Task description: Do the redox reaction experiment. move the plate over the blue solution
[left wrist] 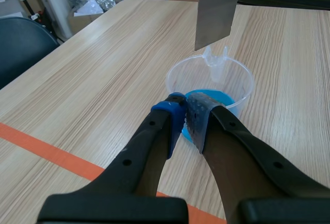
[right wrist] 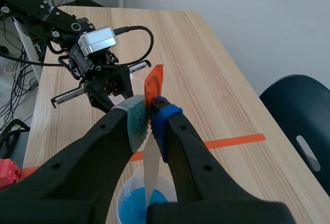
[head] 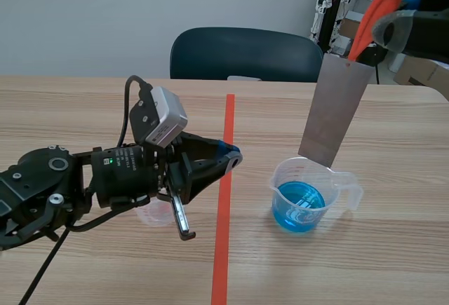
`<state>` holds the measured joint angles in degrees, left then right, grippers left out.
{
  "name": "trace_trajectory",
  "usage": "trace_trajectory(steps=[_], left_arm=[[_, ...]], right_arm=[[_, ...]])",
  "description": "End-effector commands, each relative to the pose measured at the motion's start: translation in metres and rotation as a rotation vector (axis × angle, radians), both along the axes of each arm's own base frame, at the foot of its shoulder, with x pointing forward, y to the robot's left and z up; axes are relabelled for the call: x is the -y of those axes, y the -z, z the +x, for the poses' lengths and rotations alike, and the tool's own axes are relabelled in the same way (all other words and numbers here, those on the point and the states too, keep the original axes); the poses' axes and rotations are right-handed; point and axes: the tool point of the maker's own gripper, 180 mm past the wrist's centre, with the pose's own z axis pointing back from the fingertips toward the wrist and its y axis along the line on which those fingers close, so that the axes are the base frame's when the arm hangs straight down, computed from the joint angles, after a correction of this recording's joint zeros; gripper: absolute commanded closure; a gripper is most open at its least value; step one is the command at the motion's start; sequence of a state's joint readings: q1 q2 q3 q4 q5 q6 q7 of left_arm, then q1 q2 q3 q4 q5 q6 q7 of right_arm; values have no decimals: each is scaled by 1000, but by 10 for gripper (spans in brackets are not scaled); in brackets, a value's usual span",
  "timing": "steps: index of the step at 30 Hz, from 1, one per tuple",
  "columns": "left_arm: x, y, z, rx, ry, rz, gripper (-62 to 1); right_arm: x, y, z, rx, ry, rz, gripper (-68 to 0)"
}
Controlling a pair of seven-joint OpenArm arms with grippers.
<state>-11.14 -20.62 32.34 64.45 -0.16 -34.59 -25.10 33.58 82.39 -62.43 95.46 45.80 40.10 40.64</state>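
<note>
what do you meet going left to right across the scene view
left arm's camera → orange tape line → beaker of blue solution → right arm; plate left out, since it hangs above the beaker

Grey plate [head: 335, 109], blue solution [head: 299, 202], clear beaker [head: 338, 179], wood-grained table [head: 393, 256], orange-red tape [head: 222, 249].

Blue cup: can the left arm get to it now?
Probably yes: only bare table lies between the left gripper and the cup. The plate hanging over it blocks the top, and the jaws are shut.
</note>
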Motion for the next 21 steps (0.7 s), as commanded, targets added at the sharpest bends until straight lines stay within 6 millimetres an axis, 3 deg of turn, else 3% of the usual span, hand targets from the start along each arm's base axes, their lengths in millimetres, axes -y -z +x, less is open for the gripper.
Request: trace_trajectory(steps=[1, 8, 16, 21], left_arm=[[4, -17, 7, 38, 2, -42, -51], [8, -24, 12, 59, 5, -50, -51], [15, -10, 15, 41, 17, -18, -51], [22, -13, 13, 59, 38, -22, -51]], right_arm=[[2, -9, 0, 11, 6, 23, -2], [2, -9, 0, 11, 6, 23, -2], [2, -9, 0, 11, 5, 24, -2], [2, -10, 0, 12, 5, 28, -2]])
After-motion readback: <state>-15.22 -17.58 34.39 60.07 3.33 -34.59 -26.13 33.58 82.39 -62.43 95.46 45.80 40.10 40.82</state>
